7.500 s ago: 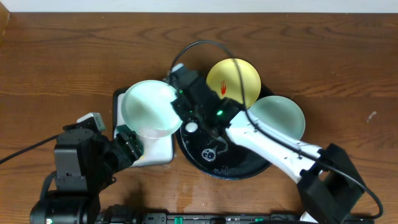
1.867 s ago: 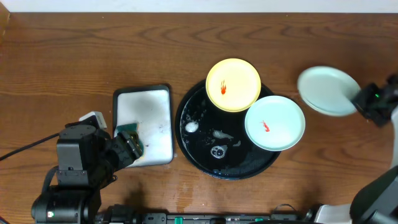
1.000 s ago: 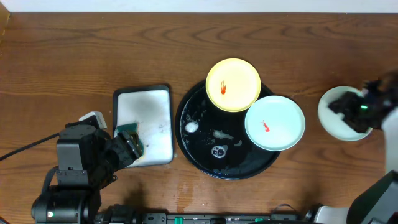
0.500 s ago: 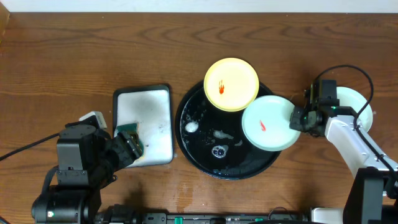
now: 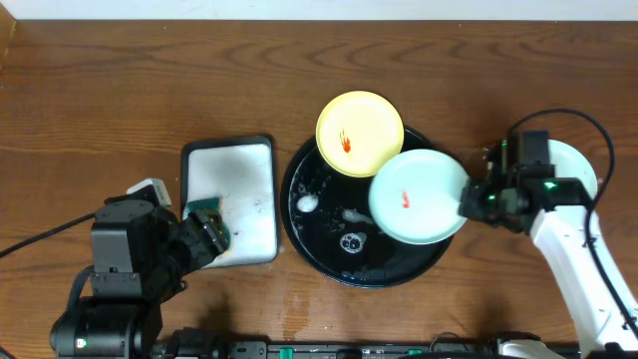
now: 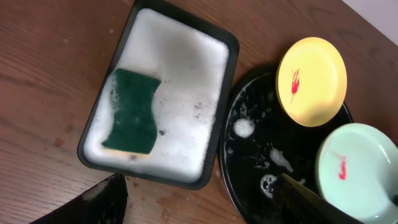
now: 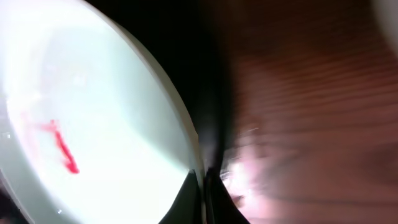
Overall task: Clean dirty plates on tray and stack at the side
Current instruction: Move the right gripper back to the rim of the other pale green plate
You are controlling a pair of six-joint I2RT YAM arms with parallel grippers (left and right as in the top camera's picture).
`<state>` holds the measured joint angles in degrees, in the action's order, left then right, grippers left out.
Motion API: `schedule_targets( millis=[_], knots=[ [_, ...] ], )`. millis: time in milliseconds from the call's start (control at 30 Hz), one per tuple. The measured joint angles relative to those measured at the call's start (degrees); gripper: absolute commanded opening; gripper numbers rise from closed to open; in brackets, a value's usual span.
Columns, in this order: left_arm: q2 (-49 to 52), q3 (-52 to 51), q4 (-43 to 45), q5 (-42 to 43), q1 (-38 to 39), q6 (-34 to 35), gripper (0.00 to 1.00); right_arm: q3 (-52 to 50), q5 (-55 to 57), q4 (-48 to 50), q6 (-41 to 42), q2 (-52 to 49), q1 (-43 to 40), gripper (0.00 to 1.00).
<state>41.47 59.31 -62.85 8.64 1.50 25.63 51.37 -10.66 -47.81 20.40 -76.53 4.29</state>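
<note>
The black tray [image 5: 321,242] holds a yellow plate [image 5: 360,134] with a red smear, lying over the tray's far rim. A mint green plate [image 5: 419,195], also smeared red, lies beside it, its edge against the yellow one. My right gripper [image 5: 471,199] is shut on this mint plate's right rim. The right wrist view shows the rim of the mint plate [image 7: 93,124] pinched between the dark fingertips [image 7: 214,202]. A second mint plate [image 5: 576,170] lies on the table at the right, half hidden by the right arm. My left gripper [image 6: 202,186] hangs open, holding nothing.
A small dark tray [image 5: 234,175] filled with foam stands left of the black tray, with a green sponge [image 6: 132,118] in it. Foam blobs and water [image 5: 344,239] lie on the black tray's floor. The left arm [image 5: 125,259] stands at the near left.
My right gripper left the clean mint plate on the table at the right, moved left and shut on the smeared mint plate's rim. That plate and the yellow one shifted left.
</note>
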Motion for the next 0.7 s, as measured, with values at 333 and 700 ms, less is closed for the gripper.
schedule_targets(
  millis=[333,700],
  knots=[
    [0.0,0.0,0.0,0.0,0.0,0.0,0.76,-10.2,4.0,12.2,21.7,-3.0,19.3,0.13],
    [2.6,0.1,-0.2,0.7,0.0,-2.5,0.75,6.6,5.1,2.6,0.5,-3.1,21.6,0.29]
  ],
)
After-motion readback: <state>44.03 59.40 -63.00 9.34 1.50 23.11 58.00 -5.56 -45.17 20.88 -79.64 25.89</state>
